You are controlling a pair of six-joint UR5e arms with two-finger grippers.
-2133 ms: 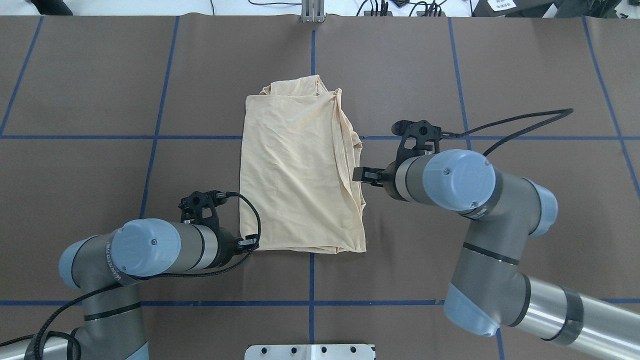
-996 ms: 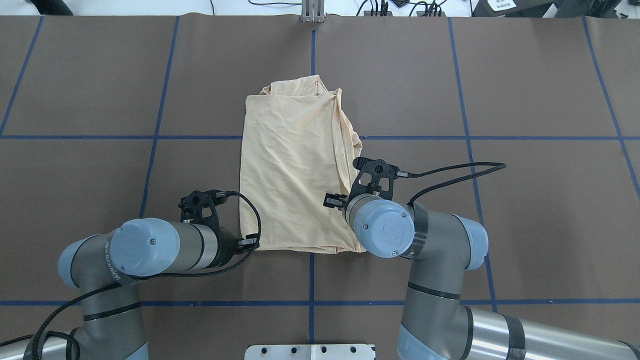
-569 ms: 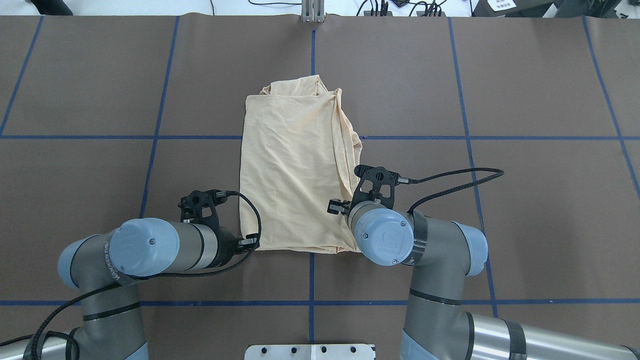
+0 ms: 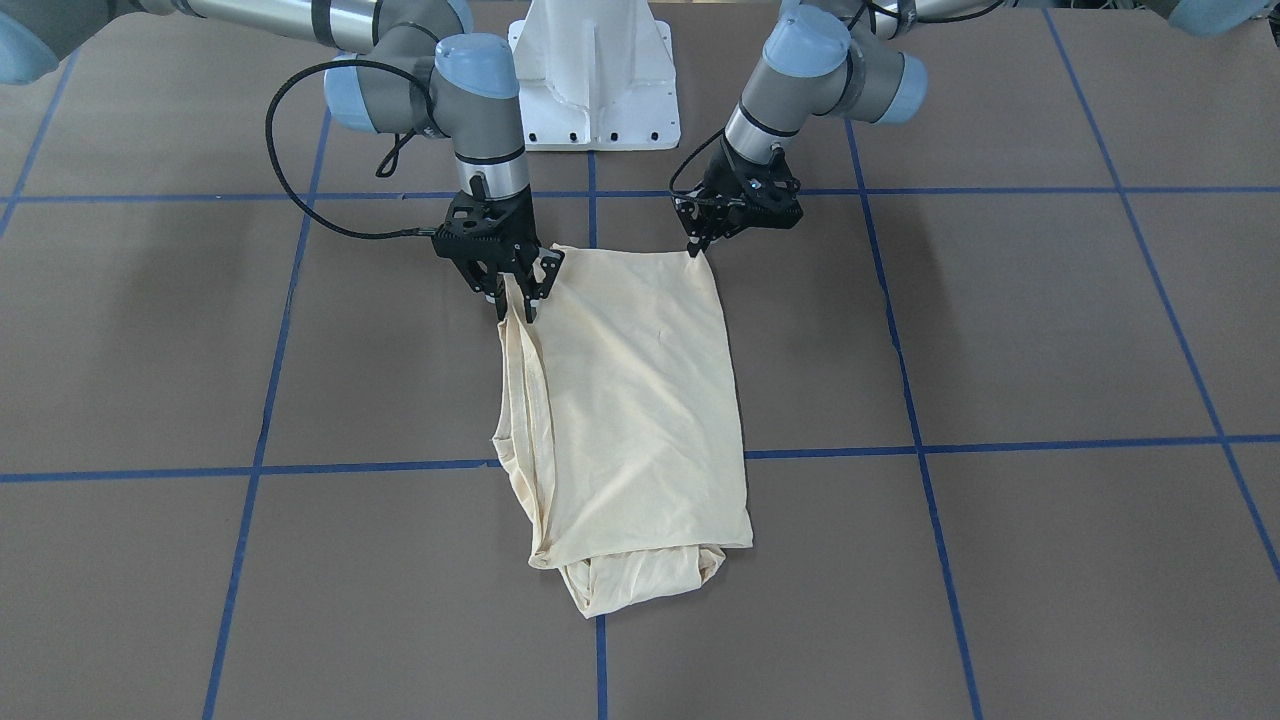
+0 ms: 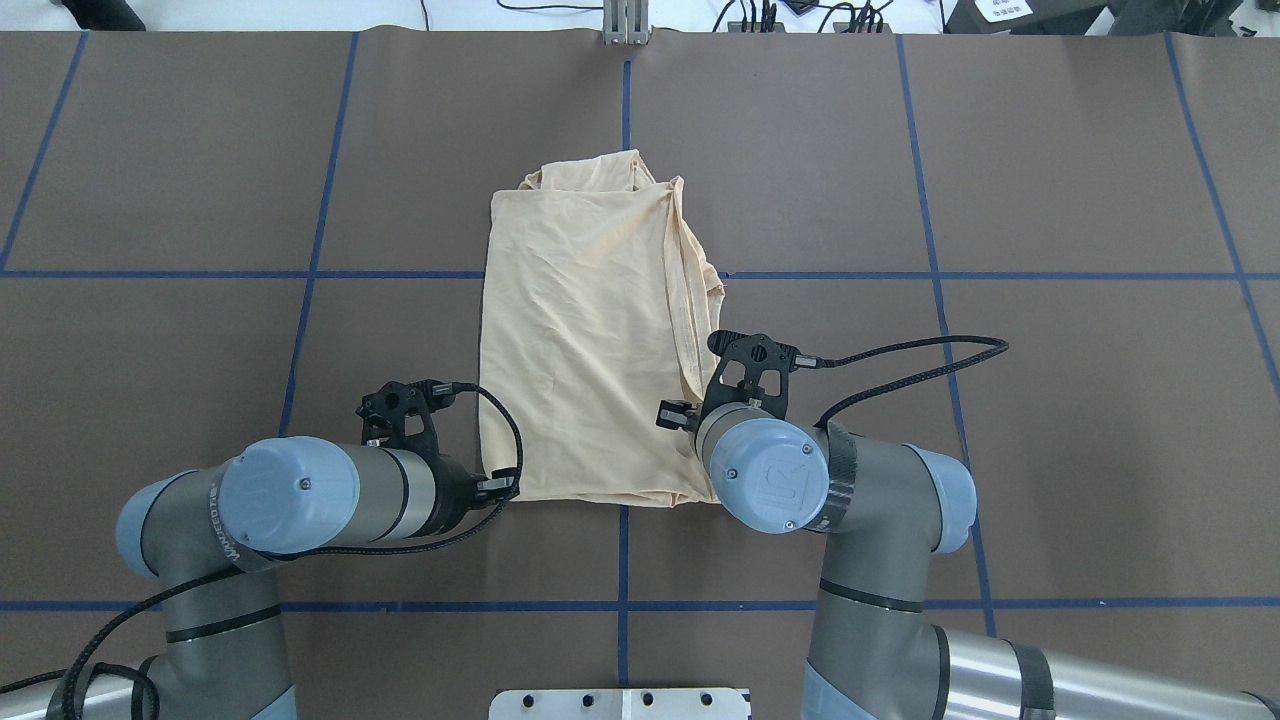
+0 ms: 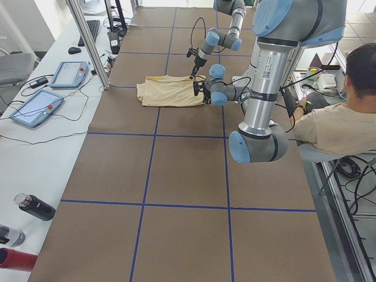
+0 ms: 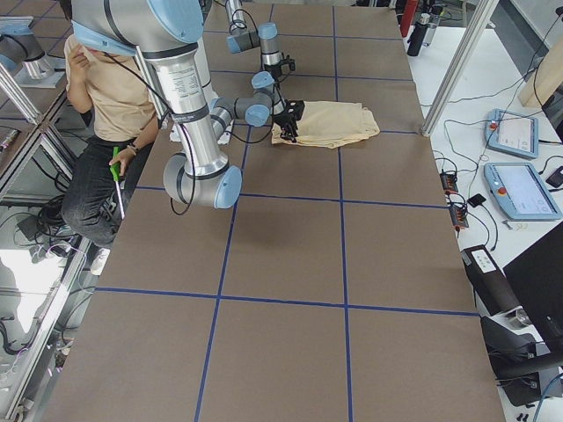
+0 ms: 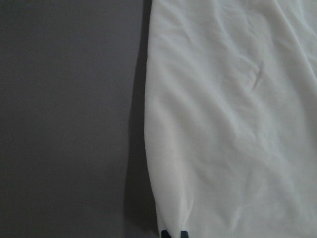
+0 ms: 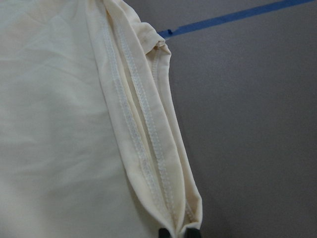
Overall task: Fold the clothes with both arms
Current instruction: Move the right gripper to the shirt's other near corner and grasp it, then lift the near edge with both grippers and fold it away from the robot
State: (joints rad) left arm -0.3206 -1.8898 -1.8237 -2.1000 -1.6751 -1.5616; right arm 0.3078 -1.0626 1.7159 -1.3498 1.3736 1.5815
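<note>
We see the pale cream thin T-shirt (image 5: pixel 585 350) folded oblong, wrinkled — left gripper (image 5: pixel 505 487) pinching its 7 o'clock corner, right gripper (image 4: pixel 517 300) closing on its seamed 5 o'clock edge.

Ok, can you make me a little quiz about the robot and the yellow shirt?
1. True or false: the cream shirt lies spread wide with both sleeves sticking out.
2. Where are the left gripper and the right gripper? A) at the shirt's two corners nearest the robot B) at its far end C) high in the air, away from it
3. Fill in: the tape lines on the table are ___.
Key: 1 false, it is folded into a long strip; 2 A; 3 blue.
</note>
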